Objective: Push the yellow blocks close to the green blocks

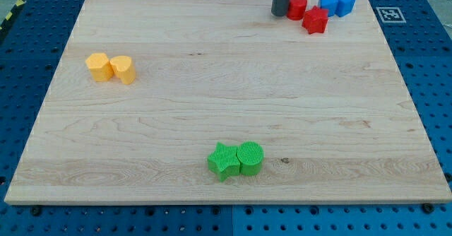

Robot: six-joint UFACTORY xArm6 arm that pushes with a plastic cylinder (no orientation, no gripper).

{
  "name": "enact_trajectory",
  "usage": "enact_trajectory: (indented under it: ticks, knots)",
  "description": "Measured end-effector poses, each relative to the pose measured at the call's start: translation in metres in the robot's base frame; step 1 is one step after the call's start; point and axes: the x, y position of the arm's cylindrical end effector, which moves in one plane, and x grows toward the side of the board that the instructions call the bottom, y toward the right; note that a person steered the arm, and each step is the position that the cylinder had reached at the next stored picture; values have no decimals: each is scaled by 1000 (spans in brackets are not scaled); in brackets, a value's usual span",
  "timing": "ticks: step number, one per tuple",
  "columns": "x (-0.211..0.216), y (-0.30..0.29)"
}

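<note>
Two yellow blocks sit side by side at the view's left: a yellow hexagon-like block (99, 66) and a yellow rounded block (123, 69). Two green blocks touch each other near the view's bottom middle: a green star block (224, 161) and a green cylinder (250, 157). My tip (279, 13) is at the view's top, right of centre, just left of a red block (296, 7). It is far from both the yellow and the green blocks.
A second red block (315, 20) lies below and right of the first. Two blue blocks (328, 4) (345, 3) sit beside them at the top right. A black-and-white marker (390, 14) lies off the wooden board (212, 109).
</note>
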Motion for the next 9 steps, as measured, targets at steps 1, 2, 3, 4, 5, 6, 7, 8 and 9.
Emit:
enact_trajectory:
  ticks: [1,2,3,4,5,6,7,8,9]
  knots:
    - [8,-37]
    - [20,-141]
    - [41,-261]
    - [70,-362]
    - [108,-391]
    - [148,-390]
    - [159,-373]
    - [159,-350]
    - [159,-330]
